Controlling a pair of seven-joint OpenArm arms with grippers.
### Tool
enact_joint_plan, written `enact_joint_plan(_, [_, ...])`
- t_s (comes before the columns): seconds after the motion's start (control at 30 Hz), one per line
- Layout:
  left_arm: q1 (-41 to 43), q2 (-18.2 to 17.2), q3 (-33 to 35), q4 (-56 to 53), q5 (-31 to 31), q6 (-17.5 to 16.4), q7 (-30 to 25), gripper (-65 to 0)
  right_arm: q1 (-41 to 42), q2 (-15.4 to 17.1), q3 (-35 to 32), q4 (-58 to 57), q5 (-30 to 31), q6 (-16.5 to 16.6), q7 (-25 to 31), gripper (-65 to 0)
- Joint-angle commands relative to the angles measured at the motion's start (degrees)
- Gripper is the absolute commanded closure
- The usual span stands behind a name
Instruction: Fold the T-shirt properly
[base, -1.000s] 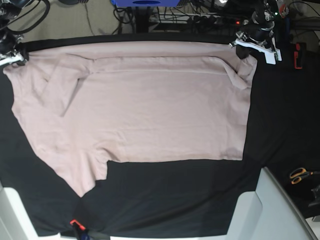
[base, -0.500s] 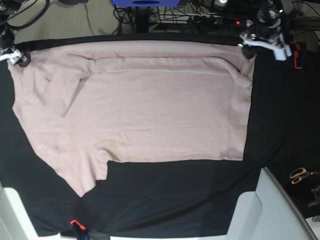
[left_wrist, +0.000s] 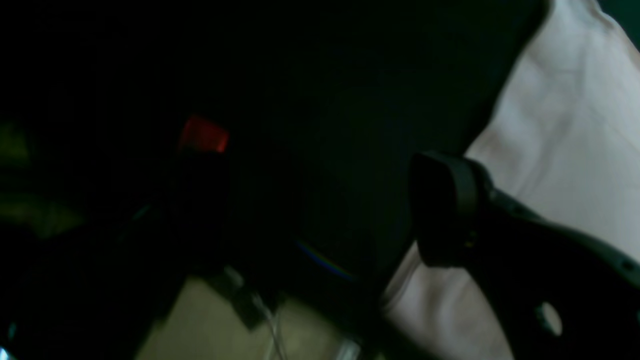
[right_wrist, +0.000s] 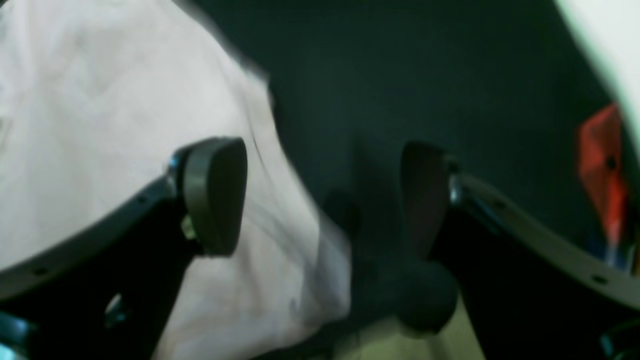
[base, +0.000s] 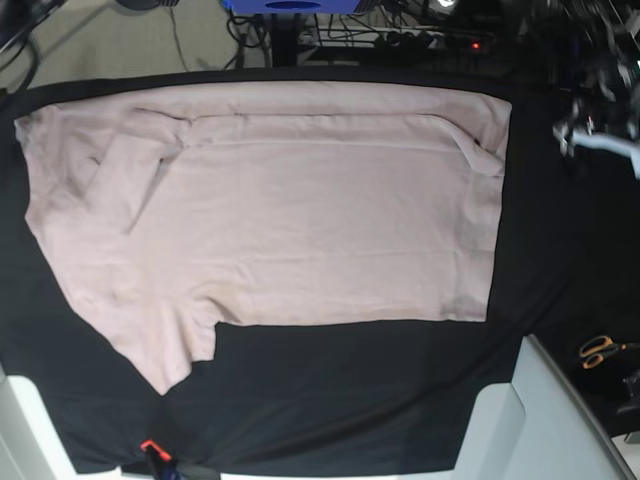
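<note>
off the t-shirt (base: 300, 230) now, both pincers, parted

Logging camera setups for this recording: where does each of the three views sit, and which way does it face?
Base: high above, looking down on the T-shirt spread on the black tablecloth; the left tool shows blurred at the right edge.
Left wrist: on the left arm, looking past one dark finger at the cloth's edge and a shirt corner.
Right wrist: on the right arm, looking between the open right tool at another shirt corner.
All three share shirt and cloth.
</note>
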Motion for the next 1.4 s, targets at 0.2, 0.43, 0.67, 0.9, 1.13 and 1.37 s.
enact_joint_plan(0.2, [-3.7,-8.5,9.6,1.2,-0.5,-0.3,1.3,-54.1,17.6,12.4,-25.7,-30.3,1.0,0.3,20.5,-45.5])
enact_joint_plan(0.43, [-3.2,-9.8,11.2,0.8,-0.5,-0.5,1.2,-54.1,29.0,14.9,-42.8,-58.9,1.0,0.3,39.7,-45.5])
enact_joint_plan(0.67, [-3.5,-9.8,11.3,0.7,-0.5,-0.5,1.2,-54.1,30.2,12.9,-46.2,-61.8,1.1,0.2,41.9,-45.3])
enact_joint_plan(0.9, [-3.6,-9.7,11.4,0.7,-0.5,-0.5,1.2,-54.1,30.2,12.0,-46.2,-61.9,-2.2,-3.5,42.3,-45.3])
enact_joint_plan(1.13, [-3.2,-9.8,11.2,0.7,-0.5,-0.5,1.2,-54.1,30.4,10.5,-45.9,-61.9,-10.5,-6.1,44.7,-37.7])
enact_joint_plan(1.37, [-3.5,-9.8,11.3,0.7,-0.5,-0.5,1.2,-54.1,30.5,10.5,-46.1,-61.8,-10.5,-10.6,44.9,-1.7])
